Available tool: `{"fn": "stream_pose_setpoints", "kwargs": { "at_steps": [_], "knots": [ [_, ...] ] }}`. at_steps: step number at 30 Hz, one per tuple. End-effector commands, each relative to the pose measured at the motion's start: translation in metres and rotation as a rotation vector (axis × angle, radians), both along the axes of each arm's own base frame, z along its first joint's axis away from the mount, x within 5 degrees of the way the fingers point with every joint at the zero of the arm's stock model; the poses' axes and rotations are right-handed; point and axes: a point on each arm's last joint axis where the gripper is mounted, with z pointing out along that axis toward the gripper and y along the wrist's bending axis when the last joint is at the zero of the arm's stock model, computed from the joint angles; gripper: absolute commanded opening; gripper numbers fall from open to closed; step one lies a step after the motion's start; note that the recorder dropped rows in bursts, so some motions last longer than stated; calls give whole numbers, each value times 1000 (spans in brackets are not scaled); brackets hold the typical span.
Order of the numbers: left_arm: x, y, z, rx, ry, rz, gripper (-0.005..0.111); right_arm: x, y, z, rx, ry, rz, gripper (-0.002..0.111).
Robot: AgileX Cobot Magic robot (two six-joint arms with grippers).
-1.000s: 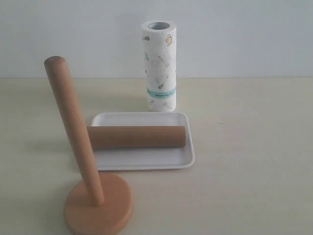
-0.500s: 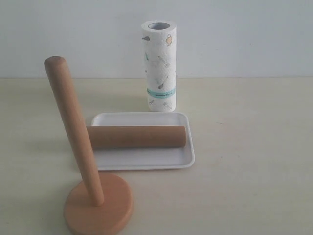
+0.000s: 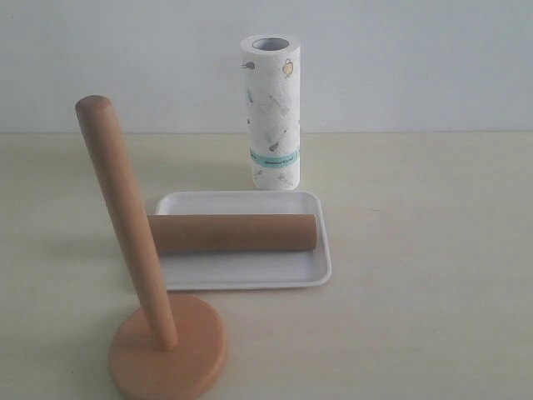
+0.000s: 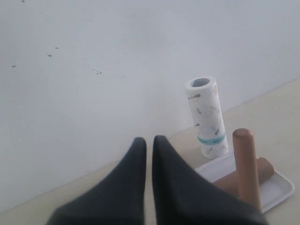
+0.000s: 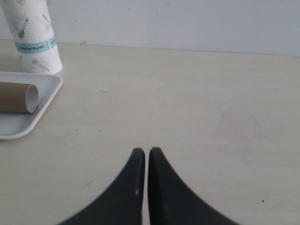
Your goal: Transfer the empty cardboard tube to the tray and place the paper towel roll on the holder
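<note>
the empty cardboard tube (image 3: 233,232) lies across the tray (image 3: 250,268), so that step looks done; the paper towel roll (image 3: 271,112) stands behind it, not on the bare holder (image 3: 138,250); left claw (image 4: 149,145) and right claw (image 5: 146,153) clenched, empty.

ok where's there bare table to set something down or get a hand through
Widest bare table: right of the tray, out to the view's edge. A smaller patch: left of the holder, toward the wall. Crowded in the middle: cardboard tube lies across the tray, paper towel roll stands just behind it, holder base close in front.
</note>
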Motion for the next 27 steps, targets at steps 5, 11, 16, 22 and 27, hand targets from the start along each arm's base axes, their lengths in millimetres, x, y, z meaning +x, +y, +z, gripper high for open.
{"fn": "stream_pose_setpoints", "kwargs": {
  "at_steps": [5, 11, 16, 22, 27],
  "knots": [
    [-19, 4, -62, -246, 1, 143, 4, 0, 0, 1, 3, -9, -3, 3],
    [-1, 7, -121, -384, 63, 191, 4, 0, 0, 1, 3, -9, -3, 3],
    [19, 11, -149, -417, -8, 234, 4, 0, 0, 1, 3, -9, -3, 3],
    [32, 16, -180, -424, -54, 276, 4, 0, 0, 1, 3, -12, -3, 3],
    [39, 18, -213, -439, 1, 306, 4, 0, 0, 1, 3, -12, -3, 3]
  ]
}}
